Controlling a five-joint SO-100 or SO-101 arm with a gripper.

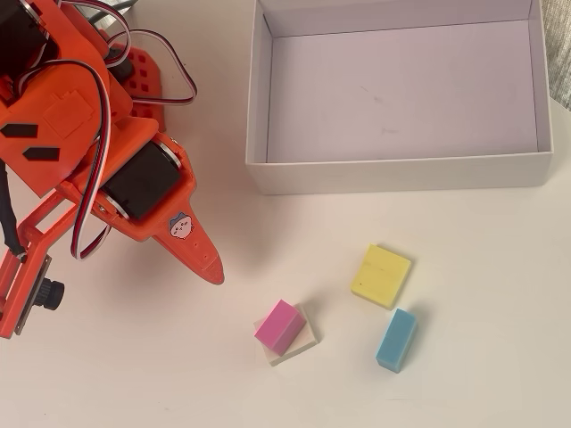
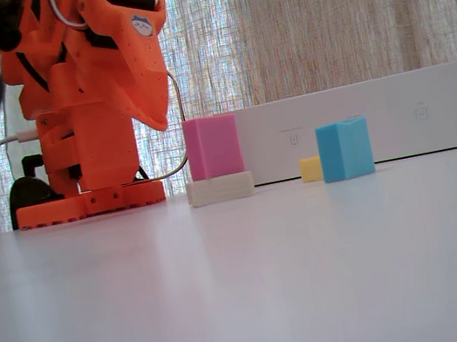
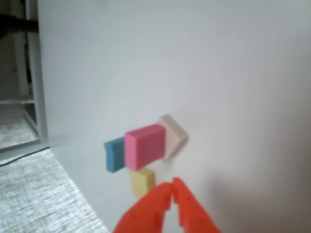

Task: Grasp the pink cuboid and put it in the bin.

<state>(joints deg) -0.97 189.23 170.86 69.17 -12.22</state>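
Note:
The pink cuboid point(image 1: 279, 325) stands on edge on top of a cream block point(image 1: 302, 346), on the white table in front of the bin point(image 1: 393, 174). The bin is a large white box with nothing in it. My orange gripper point(image 1: 212, 270) hangs above the table to the left of the pink cuboid, apart from it, with its jaws together and empty. In the fixed view the pink cuboid point(image 2: 212, 145) sits upright on the cream block point(image 2: 220, 188), with the gripper point(image 2: 162, 121) up to its left. The wrist view shows the pink cuboid point(image 3: 144, 145) beyond the gripper point(image 3: 172, 187).
A yellow block point(image 1: 382, 275) lies to the right of the pink cuboid and a blue block point(image 1: 396, 339) stands just below it. The arm's orange base point(image 2: 88, 200) stands at the table's left. A curtain hangs behind the bin point(image 2: 413, 112).

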